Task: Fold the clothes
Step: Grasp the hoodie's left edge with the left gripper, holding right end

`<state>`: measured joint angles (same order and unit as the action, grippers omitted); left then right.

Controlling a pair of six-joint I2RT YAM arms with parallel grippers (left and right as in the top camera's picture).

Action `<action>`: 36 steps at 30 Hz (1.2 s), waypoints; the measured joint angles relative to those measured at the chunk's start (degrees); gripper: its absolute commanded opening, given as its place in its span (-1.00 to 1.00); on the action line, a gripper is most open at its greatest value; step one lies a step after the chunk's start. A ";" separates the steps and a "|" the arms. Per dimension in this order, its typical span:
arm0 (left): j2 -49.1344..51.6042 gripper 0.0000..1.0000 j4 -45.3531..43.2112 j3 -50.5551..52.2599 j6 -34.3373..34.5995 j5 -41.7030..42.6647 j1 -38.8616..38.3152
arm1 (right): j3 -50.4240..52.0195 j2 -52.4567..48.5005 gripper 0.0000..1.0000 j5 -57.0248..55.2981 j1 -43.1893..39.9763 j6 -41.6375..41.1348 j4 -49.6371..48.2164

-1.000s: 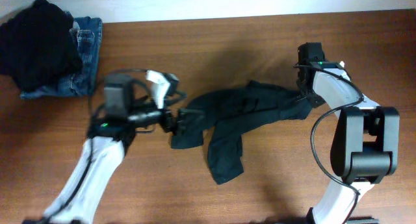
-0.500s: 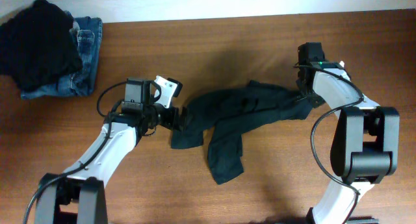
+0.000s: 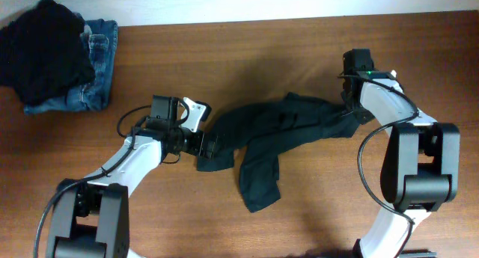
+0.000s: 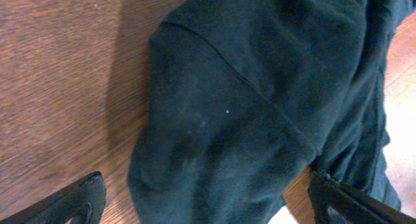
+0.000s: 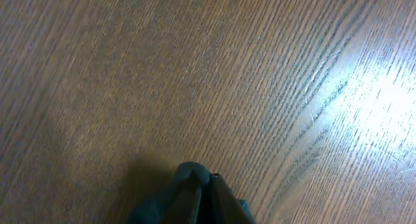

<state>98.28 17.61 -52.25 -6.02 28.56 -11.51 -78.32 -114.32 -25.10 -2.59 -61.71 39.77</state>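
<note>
The clothes, a very dark T-shirt point(image 3: 277, 131), lie crumpled in a long bunch across the middle of the table, with one flap hanging toward the front. My left gripper point(image 3: 204, 143) is open at the shirt's left end. In the left wrist view the cloth point(image 4: 247, 107) fills the space between its fingertips point(image 4: 81, 198), which stand wide apart on either side. My right gripper point(image 3: 350, 113) is shut on the shirt's right edge. In the right wrist view its closed tips point(image 5: 203, 185) pinch a small fold of dark cloth point(image 5: 149, 213) just above the wood.
A heap of black cloth point(image 3: 41, 52) lies on folded blue jeans point(image 3: 101, 67) at the table's far left corner. The table's far edge point(image 3: 247, 20) runs along the top of the overhead view.
My left arm has come down and brought its open gripper onto the shirt's left end. The right arm and the shirt have not moved.
</note>
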 measured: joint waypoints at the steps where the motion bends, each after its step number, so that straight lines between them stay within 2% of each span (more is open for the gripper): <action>1: 0.00 0.98 0.13 0.00 0.02 0.17 0.00 | 0.00 -0.02 -0.82 0.20 0.00 0.00 0.00; 36: 1.70 0.98 2.67 -0.07 0.00 3.39 0.00 | 0.00 -0.07 -0.83 5.81 0.00 0.02 -2.25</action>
<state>99.98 20.27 -52.31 -6.02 31.94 -11.51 -78.32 -114.39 -19.29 -2.59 -61.69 37.52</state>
